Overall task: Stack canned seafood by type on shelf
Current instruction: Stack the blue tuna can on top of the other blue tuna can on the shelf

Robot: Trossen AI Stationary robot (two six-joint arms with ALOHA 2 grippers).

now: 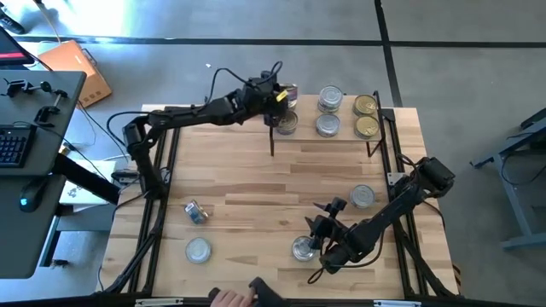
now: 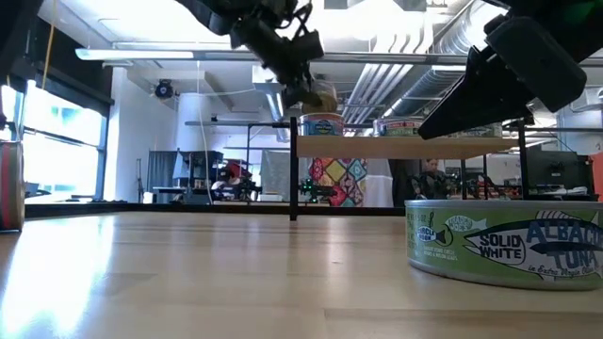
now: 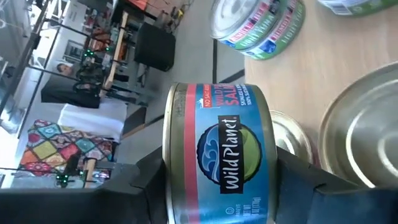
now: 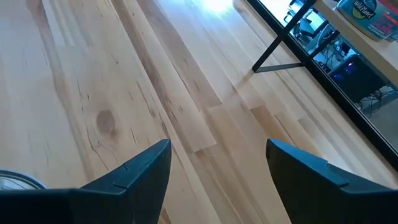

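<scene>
The left claw (image 1: pixel 283 96) grips a Wild Planet salmon tin (image 3: pixel 217 155) by its sides, 1 finger (image 3: pixel 143 186) on each flank, the tin turned so its label faces the wrist camera. That arm stretches from the surface's left edge toward the far edge, holding the tin over the left end of the shelf (image 1: pixel 341 136), just above a tin already resting there (image 1: pixel 287 124). In the low view the claw (image 2: pixel 306 89) hangs right above that shelf tin (image 2: pixel 320 124).

The shelf stands along the far edge of the surface (image 1: pixel 256 188), toward its right corner. To the right of the held tin it carries 3 silver tins (image 1: pixel 329 100), 2 of them stacked, and 2 gold-toned tins (image 1: pixel 366 106).

The right claw (image 1: pixel 317 239) stands open, its fingers (image 4: pixel 134 174) spread with bare wood between them, low over the surface near the near edge. A silver tin (image 1: pixel 303 248) lies just beside it. That arm reaches in from the right edge.

Another tin (image 1: pixel 363 196) sits near the right edge. 2 more lie toward the near-left corner, 1 on its side (image 1: pixel 195 211) and 1 flat (image 1: pixel 199 249).
</scene>
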